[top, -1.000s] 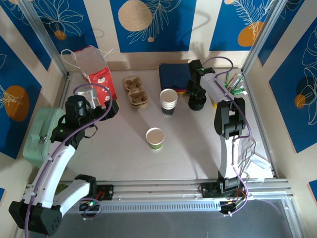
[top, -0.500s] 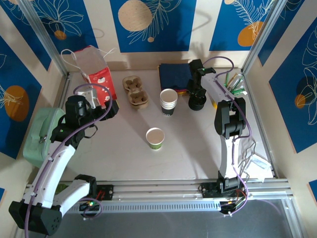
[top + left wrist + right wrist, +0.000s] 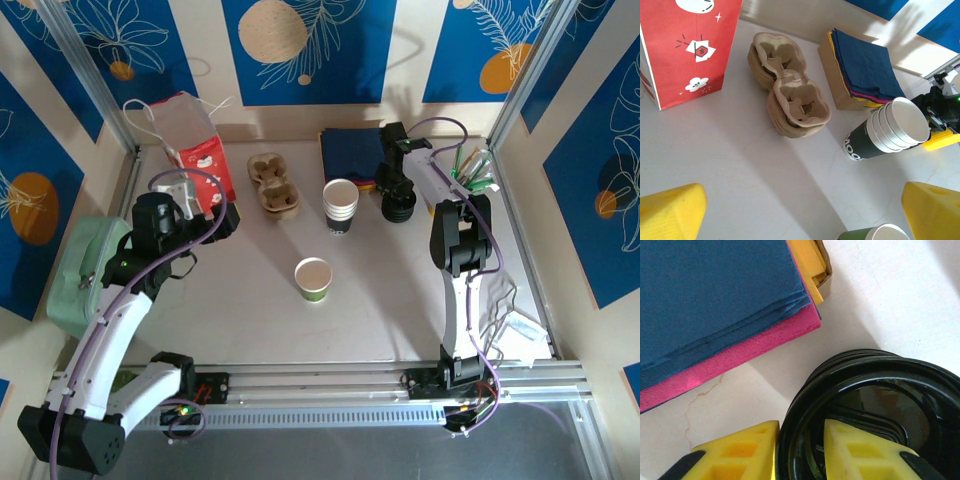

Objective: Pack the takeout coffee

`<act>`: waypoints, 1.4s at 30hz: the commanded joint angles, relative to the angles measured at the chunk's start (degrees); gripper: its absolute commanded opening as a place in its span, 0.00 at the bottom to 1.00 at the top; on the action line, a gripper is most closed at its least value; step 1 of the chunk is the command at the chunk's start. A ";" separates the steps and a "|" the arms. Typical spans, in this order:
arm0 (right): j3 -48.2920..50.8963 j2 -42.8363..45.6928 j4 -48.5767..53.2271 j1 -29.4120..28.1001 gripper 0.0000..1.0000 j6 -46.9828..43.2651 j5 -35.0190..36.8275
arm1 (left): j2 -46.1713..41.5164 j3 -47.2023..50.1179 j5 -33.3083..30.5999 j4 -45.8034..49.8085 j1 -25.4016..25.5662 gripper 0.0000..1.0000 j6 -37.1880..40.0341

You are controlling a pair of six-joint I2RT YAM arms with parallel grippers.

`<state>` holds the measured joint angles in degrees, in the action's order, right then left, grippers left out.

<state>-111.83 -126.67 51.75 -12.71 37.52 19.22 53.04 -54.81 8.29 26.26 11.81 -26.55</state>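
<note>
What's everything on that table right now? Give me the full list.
paper bag: one, red, far left corner.
cup carriers: one stack, brown, beside the bag.
stacked cups: one stack, white inside a dark one, far centre.
paper cup: one, white with green side, lidless, middle.
napkins: one pile, blue over pink and yellow, far side.
lids: one stack, black, right of the stacked cups.
pouch: one, mint green, left edge.
packets: a few, white, near right edge.
left gripper: one, yellow fingers, open near the carriers.
right gripper: one, yellow fingers astride the top lid's rim.
</note>
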 commanded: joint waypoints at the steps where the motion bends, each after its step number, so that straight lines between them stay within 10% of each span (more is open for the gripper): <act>1: -1.77 0.19 1.08 0.23 0.25 -0.54 -0.97 | -0.39 0.21 -0.49 0.40 0.32 0.99 0.57; 26: 2.20 5.74 -1.93 0.67 0.16 0.29 -5.13 | -0.46 0.95 -0.12 -0.20 0.32 0.99 0.00; 42: 11.51 23.64 -9.83 0.65 0.12 4.57 -19.65 | -2.58 -1.24 6.35 -2.97 0.58 1.00 -0.35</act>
<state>-102.35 -107.74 45.25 -11.86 39.59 6.76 51.79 -54.37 10.57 25.93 11.84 -26.59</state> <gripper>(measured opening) 0.120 0.997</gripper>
